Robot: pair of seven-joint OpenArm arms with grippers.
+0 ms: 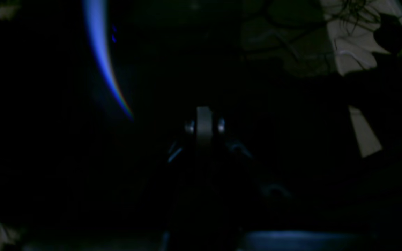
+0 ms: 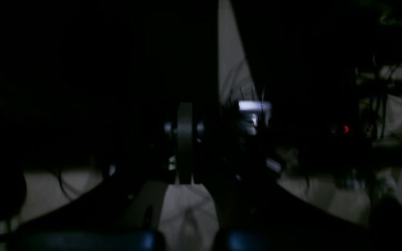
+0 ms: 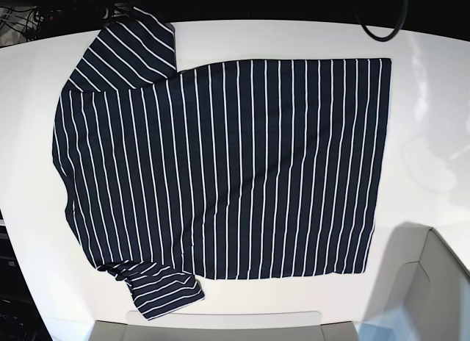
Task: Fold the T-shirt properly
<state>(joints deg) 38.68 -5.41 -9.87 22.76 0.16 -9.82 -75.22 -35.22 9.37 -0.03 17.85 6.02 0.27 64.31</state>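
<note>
The T-shirt (image 3: 220,164), dark navy with thin white stripes, lies spread flat on the white table (image 3: 426,98) in the base view. Its hem is at the right, one sleeve (image 3: 125,51) at the far left and the other sleeve (image 3: 165,293) at the near left. Neither gripper shows in the base view. Both wrist views are very dark. The left gripper (image 1: 204,125) and the right gripper (image 2: 184,143) each show as a dim silhouette whose jaws meet at the centre, with nothing between them. The shirt cannot be made out in either wrist view.
A pale grey box (image 3: 429,282) stands at the near right corner of the table. A light panel (image 3: 220,326) lies along the near edge. Dark cables (image 3: 382,25) hang at the far edge. Pale surface and cables (image 1: 354,42) show dimly in the left wrist view.
</note>
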